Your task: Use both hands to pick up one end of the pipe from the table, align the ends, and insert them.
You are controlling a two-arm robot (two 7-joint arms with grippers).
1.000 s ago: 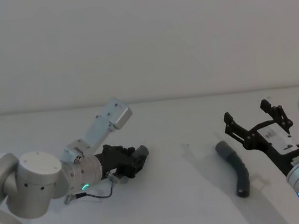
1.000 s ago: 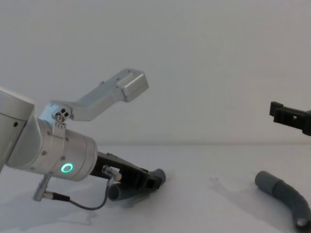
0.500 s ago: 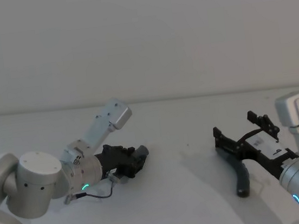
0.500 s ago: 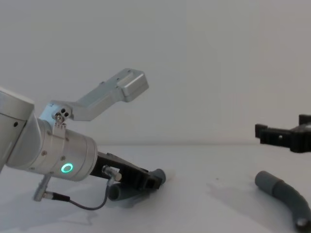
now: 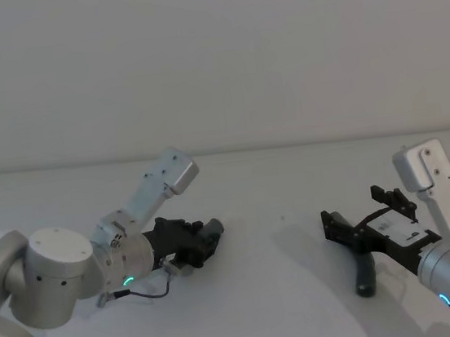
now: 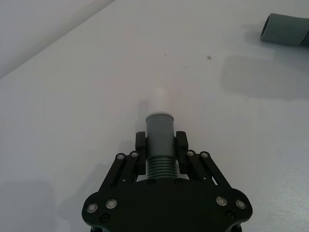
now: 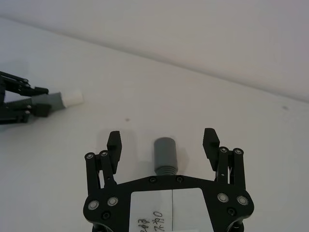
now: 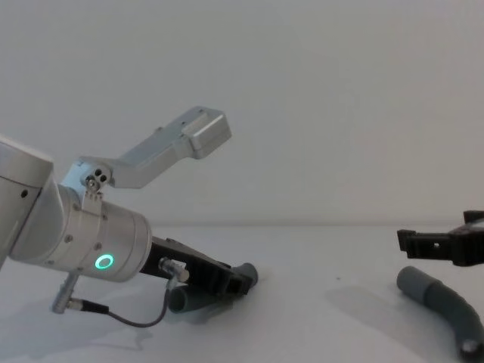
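Observation:
My left gripper [image 5: 207, 240] rests low on the white table [image 5: 267, 311], shut on the smooth cuff of one pipe piece [image 6: 160, 129]. The end of that grey cuff and the white tip [image 6: 158, 96] stick out past the fingers [image 6: 140, 143]. The second pipe piece [image 5: 363, 269], dark and curved, lies on the table at the right. My right gripper [image 5: 364, 215] hovers open over its far end. In the right wrist view the grey cuff [image 7: 165, 154] sits between the spread fingers of the right gripper [image 7: 162, 139], touching neither.
The left arm's silver wrist with its green ring [image 8: 104, 262] and a loose cable [image 8: 136, 321] lie close to the table at the left. A bare stretch of table separates the two pipe pieces. A plain wall stands behind.
My right gripper has come down and to the left, from beside the right pipe piece to straddling its cuff end. The left gripper and its piece have not moved.

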